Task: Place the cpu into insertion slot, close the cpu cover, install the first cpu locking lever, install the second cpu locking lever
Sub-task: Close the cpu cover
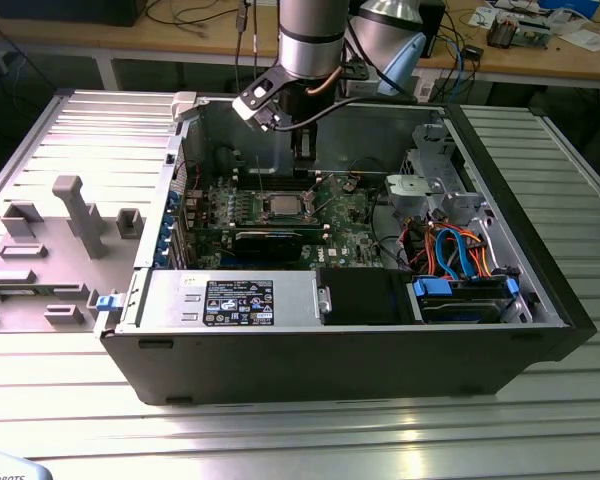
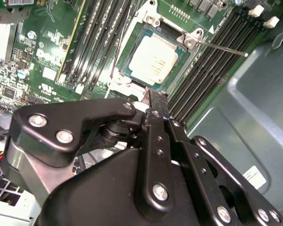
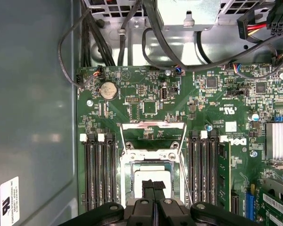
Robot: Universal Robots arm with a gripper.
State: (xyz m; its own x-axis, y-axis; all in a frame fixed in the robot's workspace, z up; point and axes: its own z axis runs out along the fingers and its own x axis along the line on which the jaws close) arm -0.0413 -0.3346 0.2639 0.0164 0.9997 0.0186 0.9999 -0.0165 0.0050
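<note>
The cpu [image 2: 153, 61] lies flat in the insertion slot [image 2: 179, 73], its silvery top facing up; it also shows as a pale square [image 3: 153, 178] in the first wrist view and on the green board [image 1: 283, 207] in the exterior view. The cpu cover [image 3: 153, 125] looks raised, a metal frame with board visible through its cut-out, beyond the socket. A thin locking lever [image 2: 221, 47] sticks out sideways from the socket. My gripper [image 3: 153, 184] hangs just over the cpu's near edge, fingers [image 2: 156, 101] pressed together and shut, nothing between them. The arm reaches down into the case [image 1: 302, 150].
Black memory slots [image 3: 100, 172] flank the socket on both sides. A long black expansion card [image 1: 270, 240] lies toward the case back. A drive cage with blue and orange cables [image 1: 455, 250] fills the exterior view's right. A grey fixture plate [image 1: 60, 230] lies outside the case.
</note>
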